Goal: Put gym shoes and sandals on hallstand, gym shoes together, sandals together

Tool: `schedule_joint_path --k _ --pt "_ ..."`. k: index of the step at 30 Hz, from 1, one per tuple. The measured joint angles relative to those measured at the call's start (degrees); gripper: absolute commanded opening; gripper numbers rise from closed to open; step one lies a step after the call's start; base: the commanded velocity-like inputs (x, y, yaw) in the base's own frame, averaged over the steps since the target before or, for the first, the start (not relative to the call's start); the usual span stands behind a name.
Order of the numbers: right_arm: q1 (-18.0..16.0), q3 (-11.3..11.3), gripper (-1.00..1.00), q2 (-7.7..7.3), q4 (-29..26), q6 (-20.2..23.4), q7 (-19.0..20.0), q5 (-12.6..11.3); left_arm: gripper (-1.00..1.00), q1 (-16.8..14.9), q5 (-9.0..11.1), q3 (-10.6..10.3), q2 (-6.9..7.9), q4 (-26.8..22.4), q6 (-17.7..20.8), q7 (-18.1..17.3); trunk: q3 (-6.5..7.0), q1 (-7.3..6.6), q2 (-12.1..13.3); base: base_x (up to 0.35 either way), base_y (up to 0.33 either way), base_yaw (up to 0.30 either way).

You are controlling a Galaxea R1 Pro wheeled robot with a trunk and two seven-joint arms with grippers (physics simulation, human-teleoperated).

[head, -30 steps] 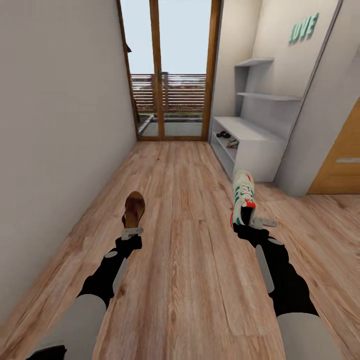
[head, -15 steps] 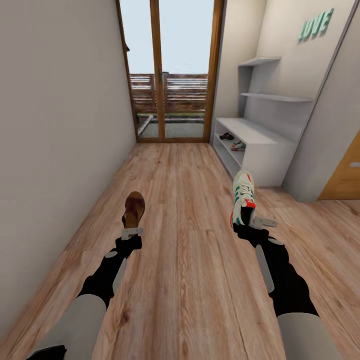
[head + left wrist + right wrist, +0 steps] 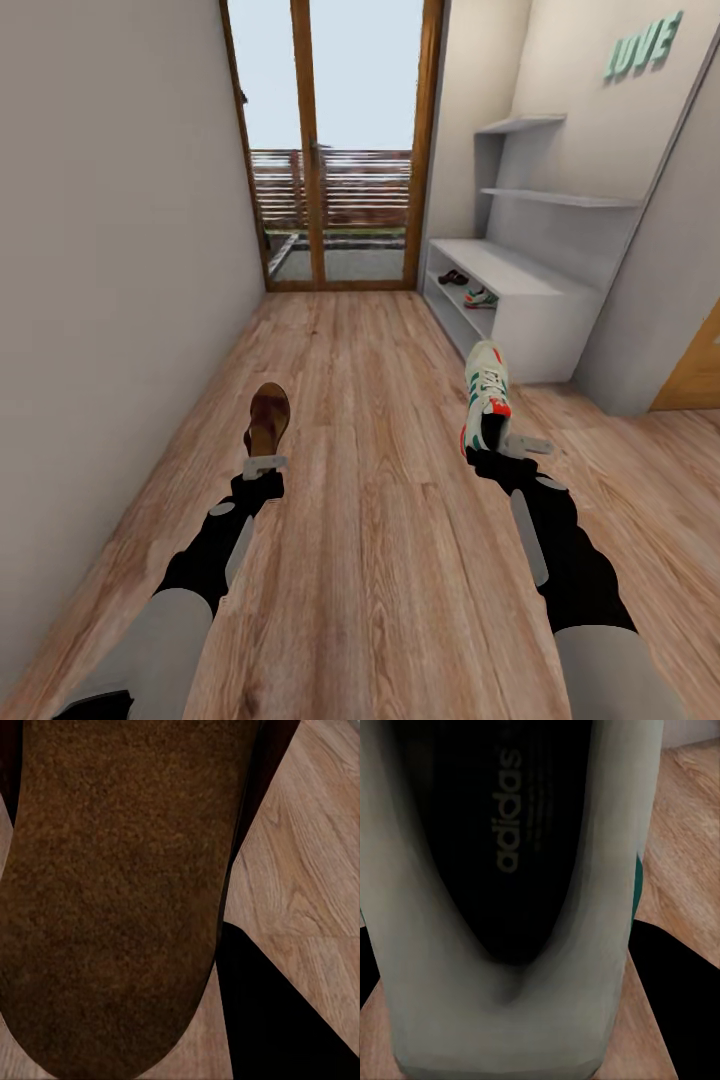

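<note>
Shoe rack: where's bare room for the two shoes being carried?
The rack's flat top is bare end to end. On the shelf below, a sandal and a sneaker crowd the far end; the near stretch, beside that sneaker, looks free.

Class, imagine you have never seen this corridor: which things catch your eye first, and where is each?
The right gripper holds a white gym shoe and the left gripper a brown sandal, both carried above the wooden floor. Ahead on the right, the grey hallstand already has another gym shoe and sandal on its shelf.
</note>
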Motion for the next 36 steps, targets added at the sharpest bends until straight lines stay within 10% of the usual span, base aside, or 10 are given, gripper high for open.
schedule_joint_path --k 36 --pt "0.00 0.00 -1.00 0.00 0.00 0.01 0.00 0.00 -1.00 0.01 0.07 -0.01 0.00 0.01 -0.01 0.00 1.04 0.00 0.00 0.330 0.070 0.000"
